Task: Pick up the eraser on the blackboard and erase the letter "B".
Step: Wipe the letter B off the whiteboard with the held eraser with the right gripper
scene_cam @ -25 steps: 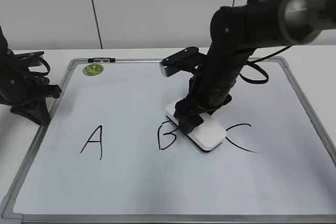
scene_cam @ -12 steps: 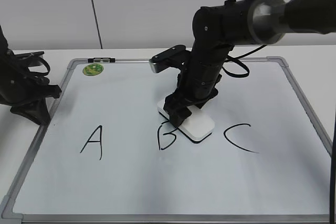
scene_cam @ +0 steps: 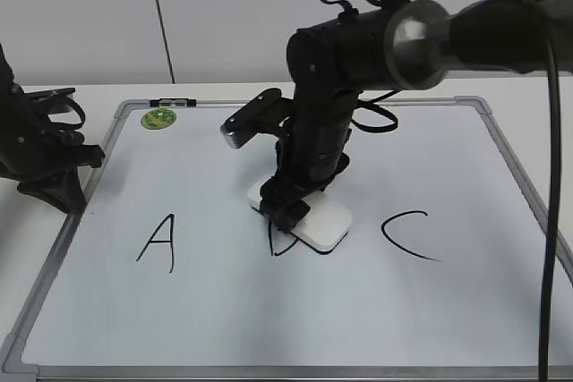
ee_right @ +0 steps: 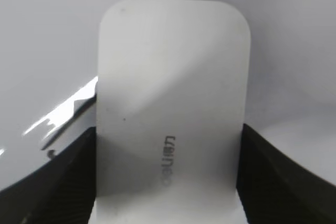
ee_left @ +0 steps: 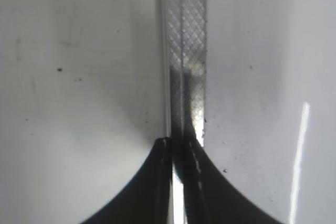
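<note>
- We hold the eraser [ee_right: 170, 124] in our right gripper [scene_cam: 288, 206]; in the right wrist view the jaws press on its two long sides, so the grip looks firm.
- The eraser lies flat on the blackboard [scene_cam: 466, 310], its long axis slanting from upper left to lower right in the exterior view.
- Its left end sits over the upper part of the letter "B" [scene_cam: 281, 242]; only the lower strokes show, just below and left of the jaws.
- We judge the wipe is under way: the remaining marks lie toward the near edge of the board, so the next stroke should run down and slightly left.
- The black "A" [scene_cam: 158, 241] is well apart on the left and the black "C" [scene_cam: 408, 235] is near on the right; there is open board between, but a wide sweep to the right could smear the "C".
- Our left gripper [ee_left: 178, 182] rests at the board's left frame, jaws closed together on nothing, well apart from the "B". The right arm is plainly the nearer one.
</note>
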Motion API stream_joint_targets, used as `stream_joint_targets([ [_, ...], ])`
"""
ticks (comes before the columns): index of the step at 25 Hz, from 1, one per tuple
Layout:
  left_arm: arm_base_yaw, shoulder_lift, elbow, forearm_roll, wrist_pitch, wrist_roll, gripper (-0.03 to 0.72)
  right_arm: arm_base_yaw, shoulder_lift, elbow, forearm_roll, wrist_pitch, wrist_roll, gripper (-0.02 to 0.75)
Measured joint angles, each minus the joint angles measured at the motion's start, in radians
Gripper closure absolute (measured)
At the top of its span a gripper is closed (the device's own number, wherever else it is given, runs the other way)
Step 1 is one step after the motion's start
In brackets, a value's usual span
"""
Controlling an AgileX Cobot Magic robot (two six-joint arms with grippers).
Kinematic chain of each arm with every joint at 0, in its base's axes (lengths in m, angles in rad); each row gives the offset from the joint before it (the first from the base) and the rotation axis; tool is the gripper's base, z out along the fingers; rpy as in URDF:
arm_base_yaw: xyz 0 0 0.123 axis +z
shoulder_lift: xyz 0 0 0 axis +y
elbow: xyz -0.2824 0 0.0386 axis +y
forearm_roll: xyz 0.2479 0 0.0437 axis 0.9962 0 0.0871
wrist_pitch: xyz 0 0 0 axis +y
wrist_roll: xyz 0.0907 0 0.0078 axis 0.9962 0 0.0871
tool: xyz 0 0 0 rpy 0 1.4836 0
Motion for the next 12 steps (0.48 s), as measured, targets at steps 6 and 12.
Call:
stream_joint_targets([
  [6,0.0,0.0,0.0,0.0,0.0,0.0,0.652,0.092,0.0,0.0,0.002,0.015,0.0,0.196],
  [12,0.0,0.0,0.0,0.0,0.0,0.0,0.651,0.156,0.002,0.0,0.01,0.021,-0.002,0.197],
])
